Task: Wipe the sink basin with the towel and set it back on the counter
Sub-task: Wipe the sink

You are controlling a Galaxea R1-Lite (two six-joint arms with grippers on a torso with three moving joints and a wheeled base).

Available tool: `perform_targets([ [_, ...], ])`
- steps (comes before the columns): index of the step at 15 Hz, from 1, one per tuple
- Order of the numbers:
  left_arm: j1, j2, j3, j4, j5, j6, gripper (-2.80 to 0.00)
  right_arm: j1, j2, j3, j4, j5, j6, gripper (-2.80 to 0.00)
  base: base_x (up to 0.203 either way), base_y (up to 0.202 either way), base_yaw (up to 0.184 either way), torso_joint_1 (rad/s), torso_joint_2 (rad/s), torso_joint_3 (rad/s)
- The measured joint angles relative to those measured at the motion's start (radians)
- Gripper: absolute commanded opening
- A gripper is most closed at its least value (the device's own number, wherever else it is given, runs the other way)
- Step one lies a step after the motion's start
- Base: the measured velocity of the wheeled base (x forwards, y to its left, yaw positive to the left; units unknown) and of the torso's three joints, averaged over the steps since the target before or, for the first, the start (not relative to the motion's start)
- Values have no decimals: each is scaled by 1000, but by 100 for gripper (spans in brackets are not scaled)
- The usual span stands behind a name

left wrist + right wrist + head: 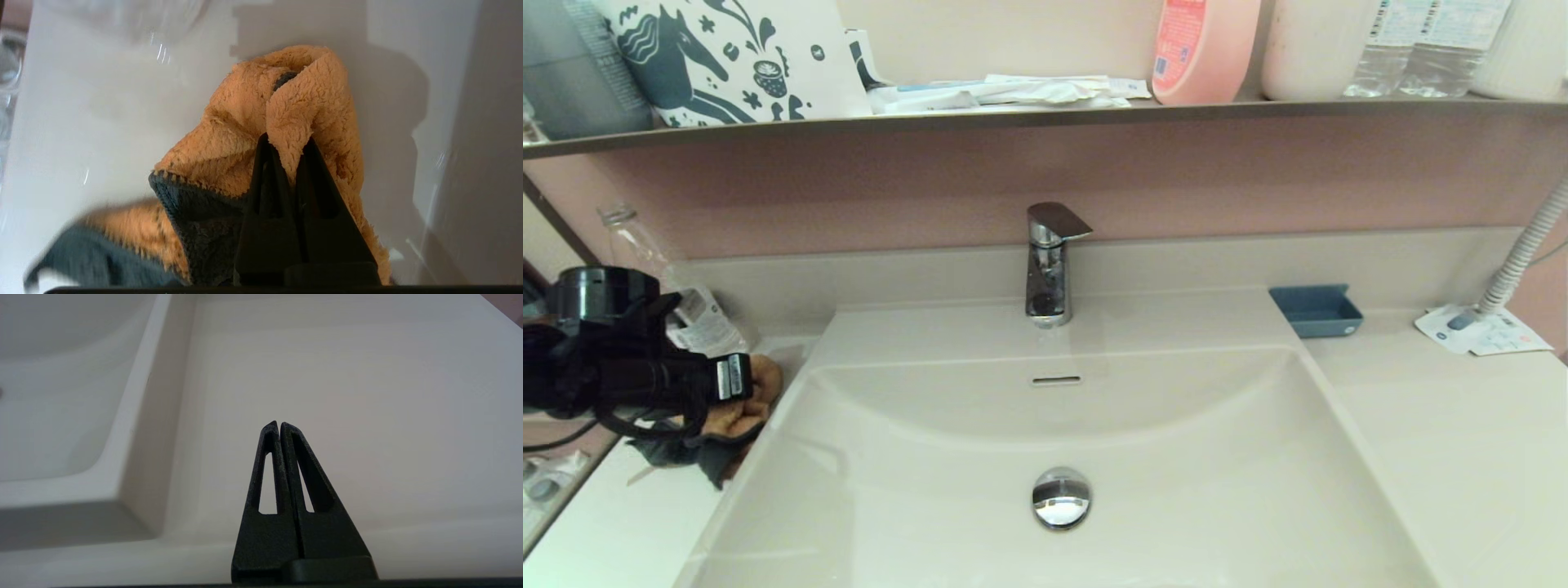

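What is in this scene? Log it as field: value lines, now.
left gripper: shut on the towel, over the counter left of the basin
right gripper: shut, empty, above the counter right of the basin
sink basin: bare, drain plug in place
blue tray: on the counter, back right

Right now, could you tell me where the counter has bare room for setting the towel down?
The widest bare patch of counter lies right of the sink basin, in front of the blue tray and the leaflet. The left strip is crowded: the left pincer grips the towel there, beside a clear bottle. The right pincer hangs shut over the right side.
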Motion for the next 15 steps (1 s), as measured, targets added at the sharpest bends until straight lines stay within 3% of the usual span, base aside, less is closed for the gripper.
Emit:
perform_targets([
  [7,-68,101,-195,29,7,-4,-280,0,0,0,0,0,0,-280,0,0,0,0,0,0],
  [15,-81,194,-387,57,10,-8,-280,0,0,0,0,0,1,-280,0,0,0,0,0,0],
])
